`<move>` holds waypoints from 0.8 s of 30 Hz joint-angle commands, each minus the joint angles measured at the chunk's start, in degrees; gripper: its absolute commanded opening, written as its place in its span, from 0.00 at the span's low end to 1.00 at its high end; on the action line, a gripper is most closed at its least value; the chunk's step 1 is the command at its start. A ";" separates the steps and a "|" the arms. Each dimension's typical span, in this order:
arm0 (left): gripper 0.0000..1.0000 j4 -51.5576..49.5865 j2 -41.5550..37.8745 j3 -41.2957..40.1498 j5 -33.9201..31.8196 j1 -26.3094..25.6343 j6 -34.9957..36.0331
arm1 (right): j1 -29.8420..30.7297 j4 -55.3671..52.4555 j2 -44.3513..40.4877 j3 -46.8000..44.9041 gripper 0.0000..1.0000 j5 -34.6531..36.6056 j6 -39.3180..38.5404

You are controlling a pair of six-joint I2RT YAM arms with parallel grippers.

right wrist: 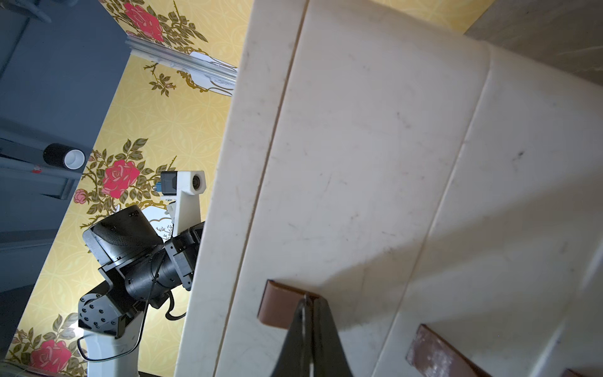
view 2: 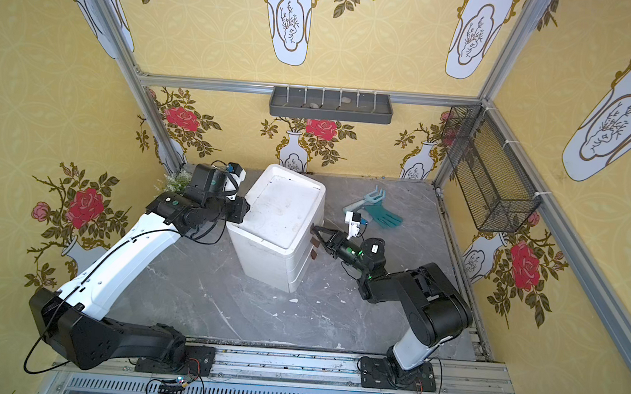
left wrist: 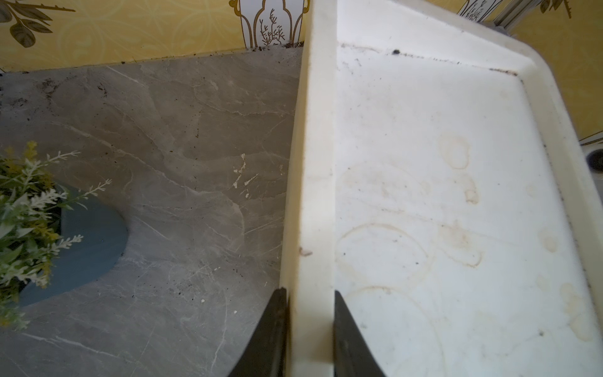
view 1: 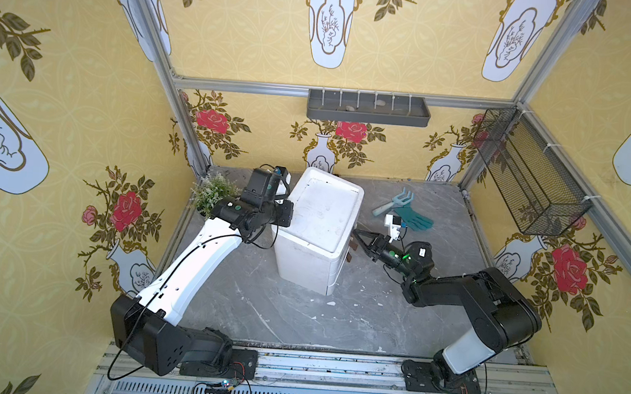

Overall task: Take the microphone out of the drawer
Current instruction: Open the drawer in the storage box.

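A white drawer unit (view 1: pixel 319 221) (view 2: pixel 277 218) stands in the middle of the grey table, its drawer fronts (right wrist: pixel 359 163) flush with the body. No microphone shows in any view. My left gripper (view 1: pixel 284 215) (left wrist: pixel 310 293) is shut on the raised rim (left wrist: pixel 313 196) at the left edge of the unit's top, one finger on each side. My right gripper (view 1: pixel 355 235) (view 2: pixel 313 229) (right wrist: pixel 308 298) is shut on the brown tab handle (right wrist: pixel 277 306) of the top drawer. A second brown tab (right wrist: pixel 434 352) sits on the drawer below.
A small potted plant (view 1: pixel 214 192) (left wrist: pixel 26 212) stands just left of the unit, close to my left arm. A teal glove (view 1: pixel 414 219) and a light blue hand rake (view 1: pixel 394 202) lie behind my right gripper. A wire basket (view 1: pixel 527 172) hangs on the right wall, a grey shelf (view 1: pixel 367 107) on the back wall.
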 commanded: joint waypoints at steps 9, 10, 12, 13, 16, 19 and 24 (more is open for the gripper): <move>0.00 -0.76 0.29 -0.74 -2.08 0.20 -2.13 | -2.99 4.43 -2.82 -3.91 0.00 -0.56 0.28; 0.00 -0.81 0.32 -0.80 -2.16 0.18 -2.26 | -3.46 4.12 -3.29 -4.34 0.00 -0.66 0.31; 0.00 -0.77 0.31 -0.93 -2.49 0.17 -2.59 | -4.42 3.49 -4.19 -5.21 0.00 -1.02 0.19; 0.00 -0.77 0.36 -0.95 -2.52 0.17 -2.79 | -4.85 3.06 -4.72 -5.64 0.00 -1.17 0.05; 0.00 -0.89 0.32 -0.94 -3.02 0.17 -3.29 | -6.33 0.89 -6.90 -7.13 0.00 -1.63 -0.59; 0.00 -0.99 0.48 -0.84 -3.41 0.18 -3.53 | -7.81 -2.23 -9.85 -8.55 0.00 -1.82 -1.83; 0.00 -1.20 0.47 -0.68 -3.51 0.17 -3.83 | -10.86 -9.82 -16.55 -10.39 0.00 -2.69 -4.10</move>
